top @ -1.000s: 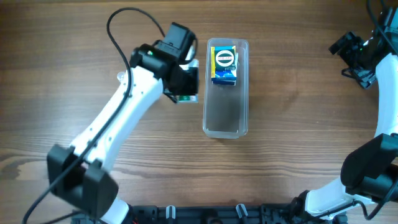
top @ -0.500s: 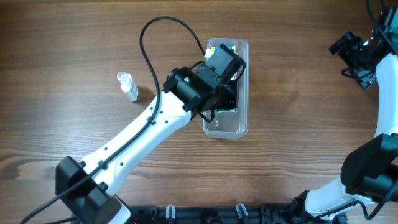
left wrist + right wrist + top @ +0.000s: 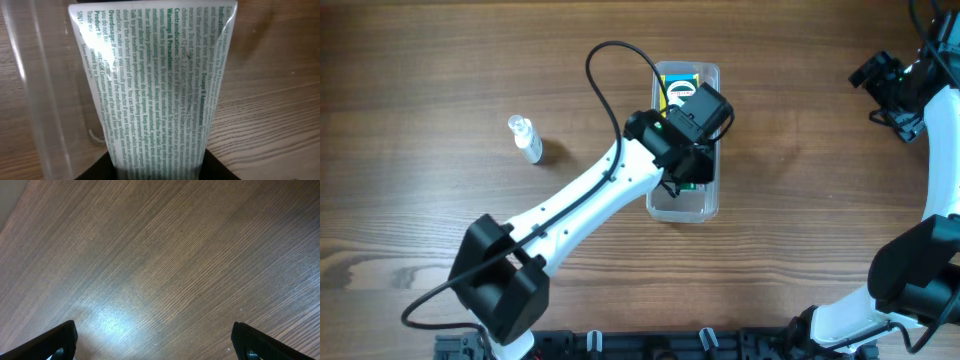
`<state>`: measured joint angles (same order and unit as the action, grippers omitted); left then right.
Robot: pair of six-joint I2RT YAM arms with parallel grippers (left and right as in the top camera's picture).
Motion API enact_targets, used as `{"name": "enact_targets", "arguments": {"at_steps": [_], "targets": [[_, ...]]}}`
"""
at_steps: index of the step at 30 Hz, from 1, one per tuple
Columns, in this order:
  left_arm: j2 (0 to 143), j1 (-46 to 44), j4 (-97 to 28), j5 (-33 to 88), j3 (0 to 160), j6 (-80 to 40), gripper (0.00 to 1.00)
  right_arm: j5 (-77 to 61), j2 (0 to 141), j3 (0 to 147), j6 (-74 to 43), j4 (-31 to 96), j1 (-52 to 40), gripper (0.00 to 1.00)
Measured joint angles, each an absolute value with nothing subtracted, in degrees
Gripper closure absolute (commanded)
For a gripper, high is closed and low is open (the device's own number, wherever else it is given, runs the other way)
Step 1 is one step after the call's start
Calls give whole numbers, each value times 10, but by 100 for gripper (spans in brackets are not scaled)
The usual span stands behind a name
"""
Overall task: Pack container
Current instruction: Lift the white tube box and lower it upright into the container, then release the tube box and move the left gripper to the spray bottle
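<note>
The clear plastic container [image 3: 682, 207] lies lengthwise at the table's middle, with a blue and yellow box [image 3: 676, 88] at its far end. My left gripper [image 3: 692, 172] is over the container's middle, shut on a white box with green print [image 3: 150, 85], which fills the left wrist view; the container's clear wall [image 3: 30, 100] shows at the left there. My right gripper [image 3: 152, 340] is open and empty above bare wood, at the far right edge in the overhead view [image 3: 890, 85].
A small clear bottle [image 3: 526, 138] lies on the wood to the left of the container. The left arm's black cable [image 3: 605, 70] loops over the table beside the container.
My left arm has swung right, carrying the white box from beside the container to over its middle. The small bottle is uncovered. The right arm has not moved.
</note>
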<state>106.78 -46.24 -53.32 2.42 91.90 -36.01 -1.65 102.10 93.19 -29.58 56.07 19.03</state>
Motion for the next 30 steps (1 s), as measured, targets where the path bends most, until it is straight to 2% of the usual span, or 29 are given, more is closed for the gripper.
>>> {"name": "enact_targets", "arguments": {"at_steps": [12,25,27,30], "targets": [[1144,-463,-523,24,919,-362,58,-17,1021,932,-296,561,190,0],[1146,-463,-468,2,919,-361,57,-17,1021,932,-296,561,190,0],[1146,-463,-466,-5,919,-361,56,-17,1021,932,-296,561,190,0],[1147,-463,-466,-11,919,-361,48,-17,1021,932,-296,561,190,0]]}}
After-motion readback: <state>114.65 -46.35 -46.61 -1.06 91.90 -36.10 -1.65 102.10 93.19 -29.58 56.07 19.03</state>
